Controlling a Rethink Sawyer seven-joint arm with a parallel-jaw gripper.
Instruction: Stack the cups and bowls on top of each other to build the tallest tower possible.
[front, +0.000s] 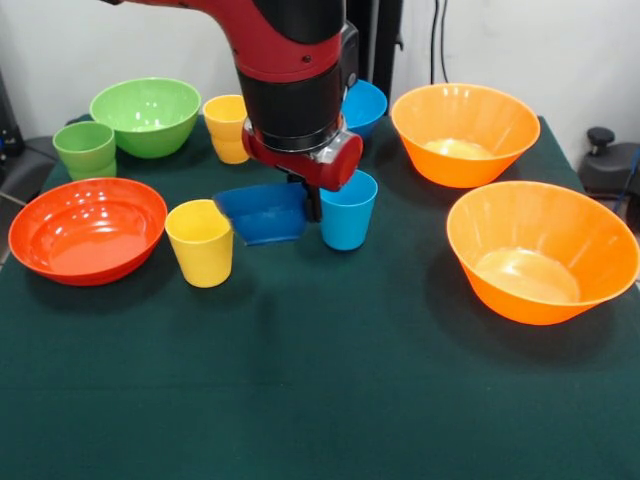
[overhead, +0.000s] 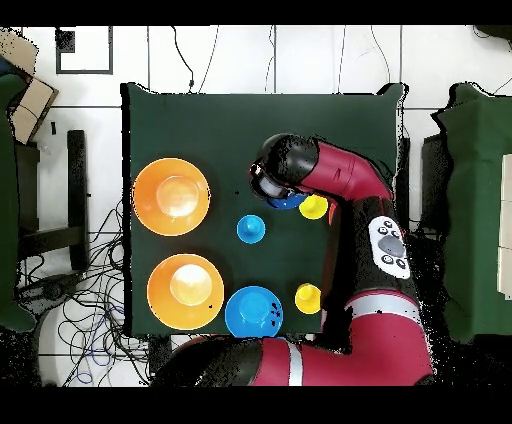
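Note:
My gripper (front: 308, 204) hangs at the table's middle, shut on the right rim of the small dark blue bowl (front: 262, 212), which tilts. The light blue cup (front: 348, 210) stands just right of it, with a gap between them. One yellow cup (front: 200, 242) stands to the left, another (front: 226, 128) behind. The green cup (front: 85, 150), green bowl (front: 146, 115) and red-orange bowl (front: 87, 228) sit at the left. In the overhead view only an edge of the dark blue bowl (overhead: 287, 202) shows under the arm. No tower shows in either view.
Two large orange bowls (front: 464, 132) (front: 541, 250) fill the right side. The medium light blue bowl (front: 362, 105) sits behind the arm. In the overhead view the arm covers the green pieces and the red-orange bowl. Bare green cloth (front: 300, 400) spreads along the front.

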